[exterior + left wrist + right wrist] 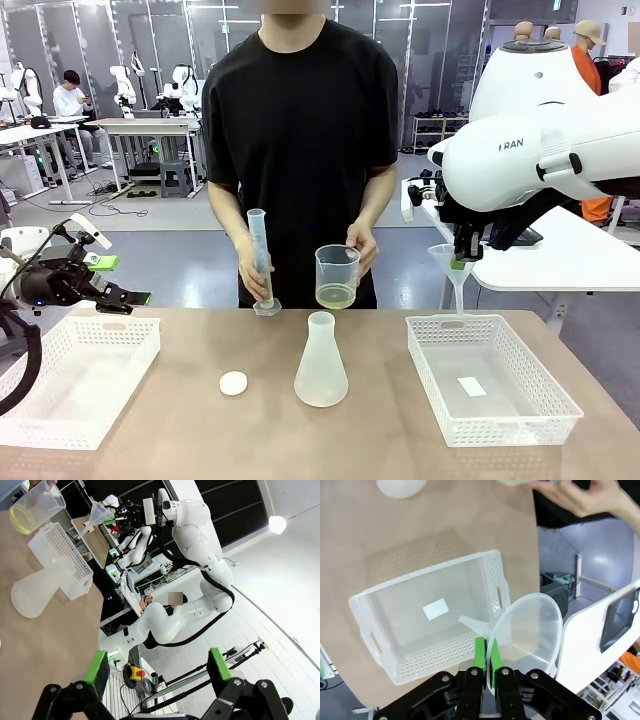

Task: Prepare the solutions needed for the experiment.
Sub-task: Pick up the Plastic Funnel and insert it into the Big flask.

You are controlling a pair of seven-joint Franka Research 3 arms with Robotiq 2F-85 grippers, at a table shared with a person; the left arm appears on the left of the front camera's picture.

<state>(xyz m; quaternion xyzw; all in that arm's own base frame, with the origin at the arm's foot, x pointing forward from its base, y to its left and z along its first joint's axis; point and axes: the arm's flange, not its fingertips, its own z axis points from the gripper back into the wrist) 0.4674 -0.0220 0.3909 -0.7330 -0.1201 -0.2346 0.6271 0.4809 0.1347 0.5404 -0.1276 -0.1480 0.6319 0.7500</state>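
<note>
The solutions point(336, 296) are a shallow layer of pale yellow liquid in a clear beaker point(337, 275) that the person holds over the table's far edge; the liquid point(22, 520) also shows in the left wrist view. The person's other hand steadies a tall graduated cylinder point(260, 260) standing on the table. A frosted conical flask point(321, 362) stands at mid-table, nothing touching it. My right gripper point(460, 262) is shut on the rim of a clear funnel point(530, 630), held above the right basket. My left gripper point(125, 297) hovers open above the left basket, holding nothing.
A white perforated basket point(30, 425) sits at the left, and another point(540, 395) at the right holds a small white label. A round white cap point(233, 383) lies left of the flask. The person stands close at the far side.
</note>
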